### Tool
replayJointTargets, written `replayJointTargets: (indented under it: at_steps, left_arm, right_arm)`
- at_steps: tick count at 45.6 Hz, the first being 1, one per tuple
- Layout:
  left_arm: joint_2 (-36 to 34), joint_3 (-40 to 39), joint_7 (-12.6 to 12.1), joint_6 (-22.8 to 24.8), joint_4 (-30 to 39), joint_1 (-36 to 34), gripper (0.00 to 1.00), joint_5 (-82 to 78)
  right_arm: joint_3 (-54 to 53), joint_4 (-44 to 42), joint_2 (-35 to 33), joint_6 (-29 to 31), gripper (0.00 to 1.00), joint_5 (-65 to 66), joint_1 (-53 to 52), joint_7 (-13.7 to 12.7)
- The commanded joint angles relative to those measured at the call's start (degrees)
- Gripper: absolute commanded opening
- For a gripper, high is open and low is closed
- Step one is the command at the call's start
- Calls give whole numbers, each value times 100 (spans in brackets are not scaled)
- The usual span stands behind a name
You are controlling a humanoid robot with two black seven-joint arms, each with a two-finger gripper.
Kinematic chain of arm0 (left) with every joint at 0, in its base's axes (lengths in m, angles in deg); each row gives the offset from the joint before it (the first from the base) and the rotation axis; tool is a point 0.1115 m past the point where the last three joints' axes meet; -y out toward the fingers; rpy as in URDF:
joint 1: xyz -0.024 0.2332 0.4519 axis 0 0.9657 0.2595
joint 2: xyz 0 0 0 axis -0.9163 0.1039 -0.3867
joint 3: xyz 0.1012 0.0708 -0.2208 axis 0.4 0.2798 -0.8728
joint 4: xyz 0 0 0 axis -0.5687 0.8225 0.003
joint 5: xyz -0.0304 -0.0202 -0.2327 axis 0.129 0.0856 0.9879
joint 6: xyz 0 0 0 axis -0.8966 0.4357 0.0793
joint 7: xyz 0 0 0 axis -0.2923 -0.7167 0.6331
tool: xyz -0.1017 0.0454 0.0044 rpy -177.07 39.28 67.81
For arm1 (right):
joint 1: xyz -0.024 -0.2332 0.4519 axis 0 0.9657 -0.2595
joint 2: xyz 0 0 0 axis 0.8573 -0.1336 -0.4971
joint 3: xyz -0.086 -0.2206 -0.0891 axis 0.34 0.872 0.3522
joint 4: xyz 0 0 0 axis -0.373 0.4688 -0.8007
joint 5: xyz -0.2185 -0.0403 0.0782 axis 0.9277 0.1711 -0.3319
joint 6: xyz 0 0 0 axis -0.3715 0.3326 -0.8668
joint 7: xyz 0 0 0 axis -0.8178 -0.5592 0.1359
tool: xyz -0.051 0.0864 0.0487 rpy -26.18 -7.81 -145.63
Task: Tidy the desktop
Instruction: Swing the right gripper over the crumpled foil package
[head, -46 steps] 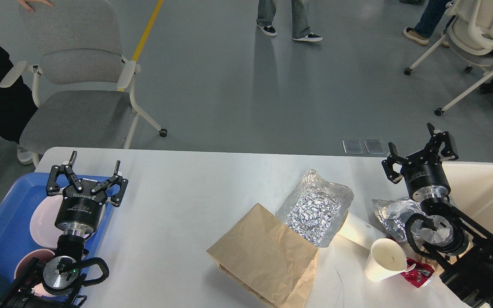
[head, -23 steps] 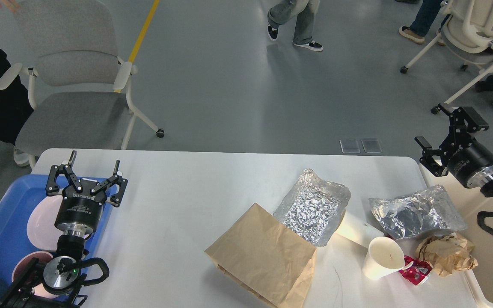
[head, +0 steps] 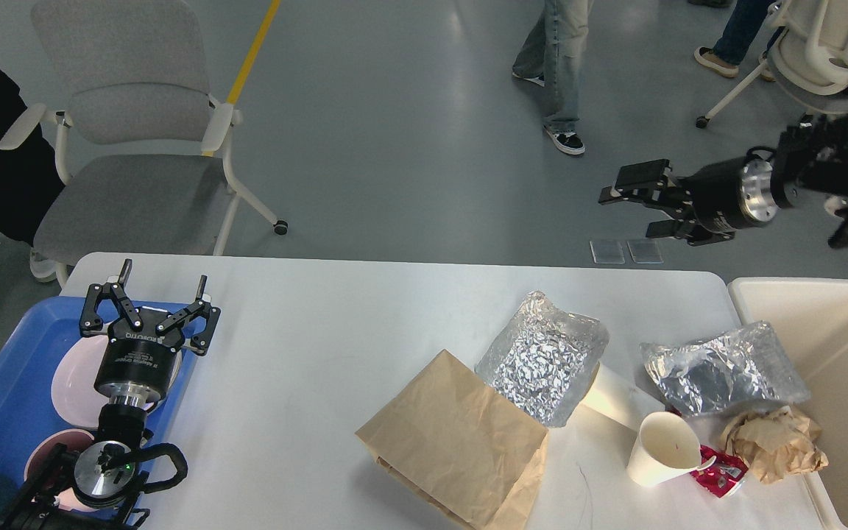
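Observation:
The white desktop (head: 321, 346) carries litter on its right half: a flat brown paper bag (head: 461, 434), a silver foil bag (head: 542, 353), a second crumpled foil bag (head: 722, 368), an upright white paper cup (head: 659, 456), a red wrapper (head: 722, 465) and a ball of brown paper (head: 774, 442). My left gripper (head: 164, 276) stands open and empty over the blue tray's right edge. My right gripper (head: 634, 200) hangs high beyond the table's far edge, pointing left, open and empty, well above the litter.
A cream bin (head: 836, 346) sits at the table's right end. The blue tray (head: 4, 383) at the left holds pink dishes (head: 78, 375). Grey chair (head: 137, 147) behind the far left corner; a white chair (head: 821, 51) and people's legs on the floor beyond.
My right arm has lifted from above the second foil bag, swung up and back, and now points left over the floor. The left arm has not moved.

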Motion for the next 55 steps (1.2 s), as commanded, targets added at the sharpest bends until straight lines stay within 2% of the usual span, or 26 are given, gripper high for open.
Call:
replayJointTargets:
  at_steps: [1, 4, 6, 10, 16, 18, 20, 25, 31, 39, 49, 51, 55]
  left_arm:
    - [0, 0, 0, 0, -5, -1, 96, 1]
    - [0, 0, 0, 0, 4, -1, 96, 1]
    - [0, 0, 0, 0, -5, -1, 96, 1]
    - [0, 0, 0, 0, 4, -1, 96, 1]
    - [0, 0, 0, 0, -5, -1, 96, 1]
    - [0, 0, 0, 0, -5, -1, 96, 1]
    - [0, 0, 0, 0, -5, -1, 96, 1]
    - [0, 0, -9, 0, 4, -1, 96, 1]
    - [0, 0, -9, 0, 4, -1, 96, 1]
    - [0, 0, -9, 0, 4, -1, 96, 1]
    - [0, 0, -9, 0, 4, 8, 96, 1]
    - [0, 0, -9, 0, 4, -1, 96, 1]
    - [0, 0, -9, 9, 4, -1, 96, 1]
  right_arm:
    - [611, 319, 914, 1682, 100, -47, -985, -54]
    - [707, 521, 1380, 1841, 100, -47, -1336, -255]
    - [707, 714, 1583, 1841, 100, -82, -1556, -579]
    - [585, 1338, 1952, 1841, 100, -178, -2136, -1537]
    - [146, 2226, 1953, 1841, 100, -775, -3252, -3013]
    - [57, 2385, 1927, 1841, 100, -960, -3542, -3392]
    - [13, 2551, 1839, 1841, 100, -1144, -3797, -3621]
    - [13, 2798, 1663, 1841, 100, -1312, -4088, -3745]
    - [13, 3176, 1443, 1841, 100, -1303, -4159, -4026]
    - [-57, 3624, 1144, 1623, 100, -1312, -4132, -4000]
    - [-689, 3563, 960, 1518, 100, -1303, -3887, -3939]
    - [-900, 3554, 959, 1378, 100, -1286, -3720, -3939]
    - [-1392, 3449, 1003, 693, 100, -1181, -3000, -3973]
